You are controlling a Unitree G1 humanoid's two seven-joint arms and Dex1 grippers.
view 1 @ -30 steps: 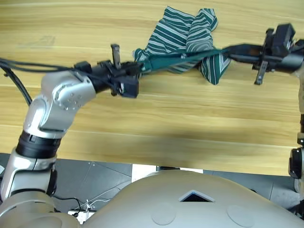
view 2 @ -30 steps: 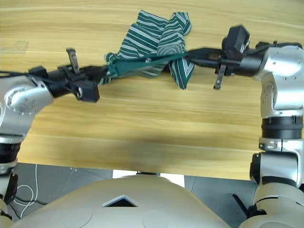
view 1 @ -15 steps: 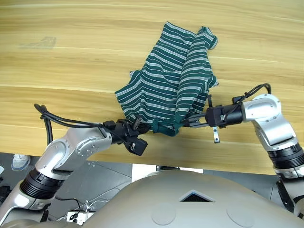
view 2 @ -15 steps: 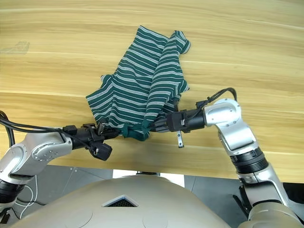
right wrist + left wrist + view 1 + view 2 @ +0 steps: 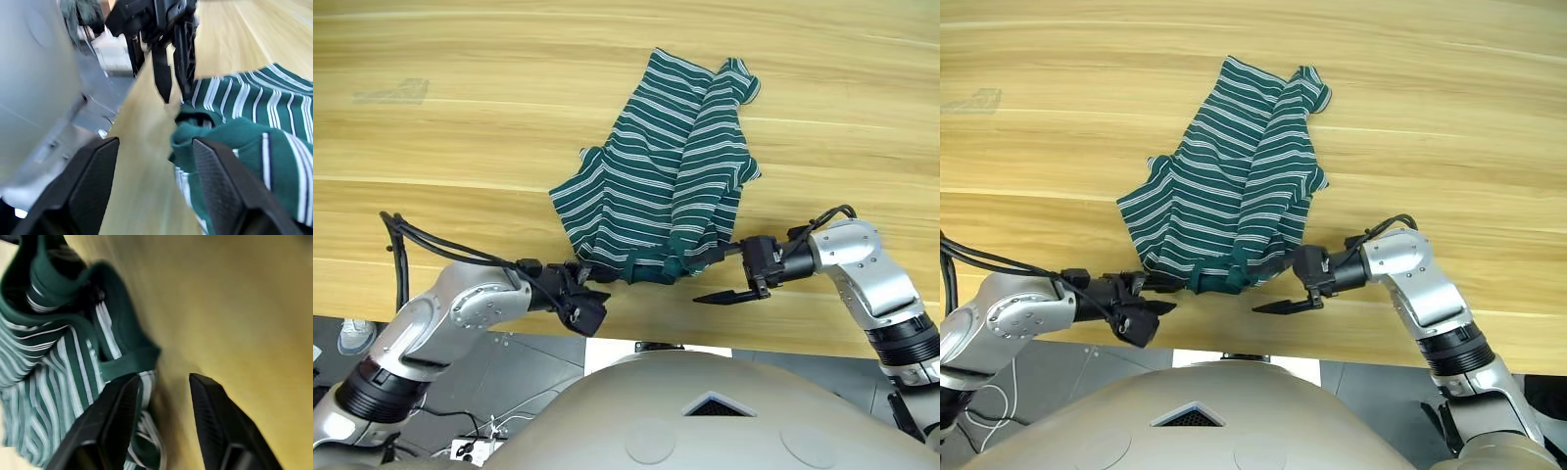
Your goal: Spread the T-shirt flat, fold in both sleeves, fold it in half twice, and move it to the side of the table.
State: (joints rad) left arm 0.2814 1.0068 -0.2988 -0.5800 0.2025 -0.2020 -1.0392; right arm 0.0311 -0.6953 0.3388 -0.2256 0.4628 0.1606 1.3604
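Observation:
The green T-shirt (image 5: 661, 181) with white stripes lies rumpled on the wooden table (image 5: 460, 127), one side folded over itself. Its bunched collar (image 5: 646, 266) rests close to the table's near edge. My left gripper (image 5: 595, 290) sits at the collar's left end, open, with the dark green collar band (image 5: 122, 360) just beyond its fingertips. My right gripper (image 5: 705, 279) is at the collar's right end, open; one finger (image 5: 720, 296) is in the air above the table and the other is against the cloth. In the right wrist view the collar (image 5: 220, 132) lies beside the spread fingers.
The table's near edge (image 5: 489, 328) runs just under both grippers, with dark floor (image 5: 509, 372) below it. Bare wood stretches left, right and beyond the shirt. The left gripper (image 5: 161, 44) shows farther off in the right wrist view.
Both arms dragged the shirt from the far side toward the near edge, stretching it out. Since half a second ago both grippers have opened and let go of the collar.

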